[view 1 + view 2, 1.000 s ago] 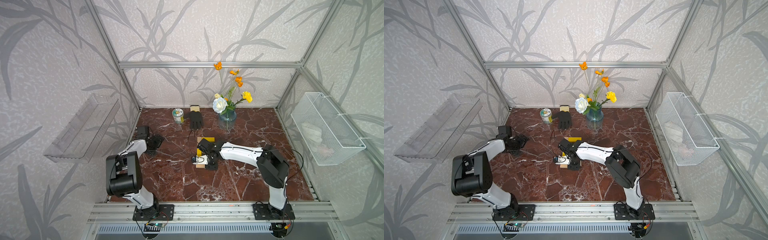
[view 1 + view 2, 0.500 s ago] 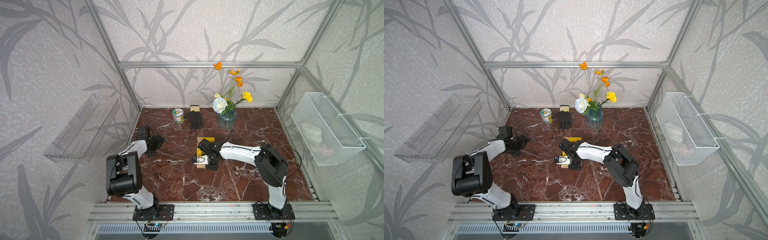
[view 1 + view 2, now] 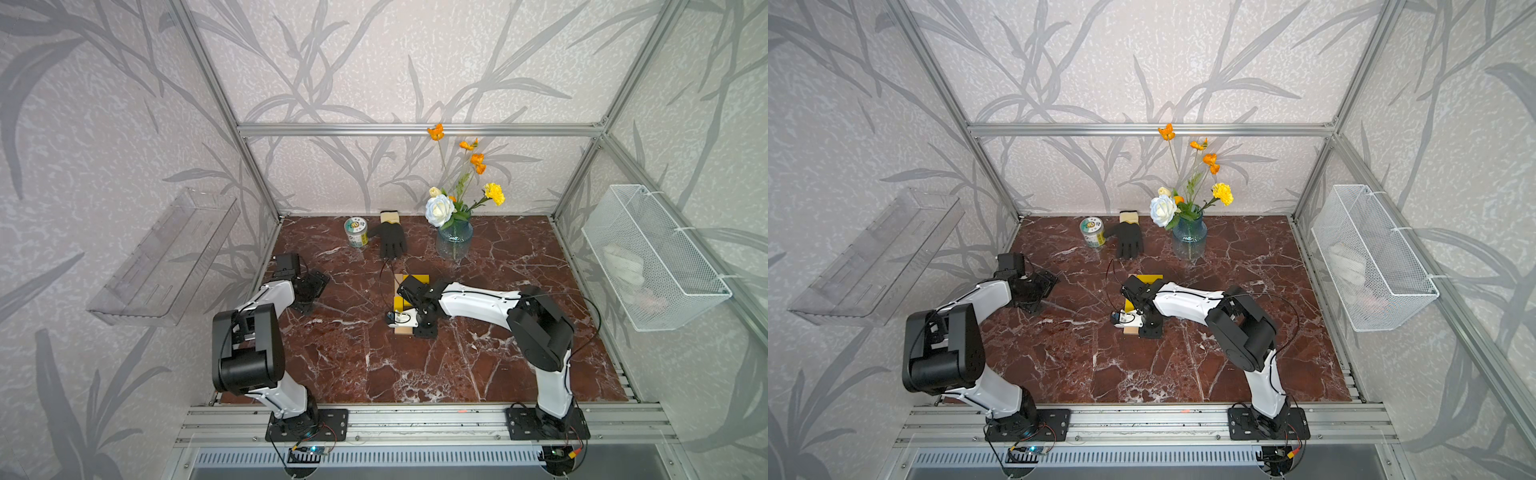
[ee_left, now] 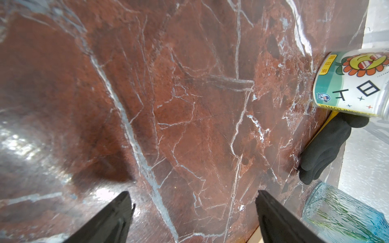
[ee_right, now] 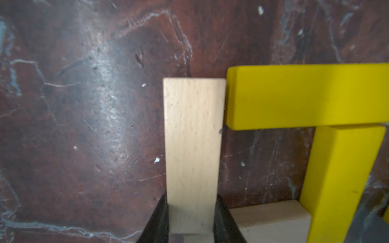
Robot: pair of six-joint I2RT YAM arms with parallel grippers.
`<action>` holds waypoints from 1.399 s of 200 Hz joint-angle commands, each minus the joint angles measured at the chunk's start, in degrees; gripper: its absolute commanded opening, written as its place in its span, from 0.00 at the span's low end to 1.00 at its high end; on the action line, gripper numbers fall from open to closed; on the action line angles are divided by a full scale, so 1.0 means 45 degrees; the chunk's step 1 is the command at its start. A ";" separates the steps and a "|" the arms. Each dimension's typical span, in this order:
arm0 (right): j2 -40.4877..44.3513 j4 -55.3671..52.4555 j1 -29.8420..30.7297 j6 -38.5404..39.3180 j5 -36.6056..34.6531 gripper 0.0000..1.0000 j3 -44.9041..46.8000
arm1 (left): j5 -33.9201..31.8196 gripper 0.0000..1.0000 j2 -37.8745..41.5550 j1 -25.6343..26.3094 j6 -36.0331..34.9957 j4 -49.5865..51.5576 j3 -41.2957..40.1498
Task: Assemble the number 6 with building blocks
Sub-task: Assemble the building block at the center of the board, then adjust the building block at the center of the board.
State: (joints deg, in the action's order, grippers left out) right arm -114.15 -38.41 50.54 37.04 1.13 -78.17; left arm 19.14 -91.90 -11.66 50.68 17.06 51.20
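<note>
**Loop of the 6 nearly closed, one bar still to release**

The right gripper is clamped narrowly on a tan bar whose far end lies just beside the end of a yellow bar. A second yellow bar and another tan bar make a square with them, so the loop looks all but done. Letting go is left. The arm hides the rest of the half-built 6, which lies mid-table.

The left gripper gapes wide over bare marble, holding nothing.

The table is red-brown marble. A can, a black glove and a vase of flowers line the back. The papered walls carry a wire basket and a clear shelf.
</note>
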 commanded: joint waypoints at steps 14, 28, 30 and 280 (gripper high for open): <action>-0.0432 -0.0299 -0.0080 0.0149 -0.0343 0.24 -0.0248 | -0.0219 0.93 0.0393 0.0062 0.0028 -0.0060 -0.0174; -0.0472 -0.0306 -0.0079 0.0129 -0.0439 0.28 -0.0265 | -0.0229 0.93 0.0363 0.0066 0.0028 -0.0060 -0.0191; -0.0473 -0.0310 -0.0080 0.0129 -0.0454 0.29 -0.0265 | -0.0219 0.93 0.0373 0.0070 0.0028 -0.0060 -0.0197; 0.2576 0.1426 -0.0723 -0.0924 -0.0404 0.76 -0.0658 | -0.0276 0.93 0.0667 0.0273 -0.0479 0.0053 -0.0361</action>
State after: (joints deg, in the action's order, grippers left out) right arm -108.16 -34.72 49.36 35.31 -1.13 -80.40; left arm 19.14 -91.24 -10.87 50.09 16.43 49.21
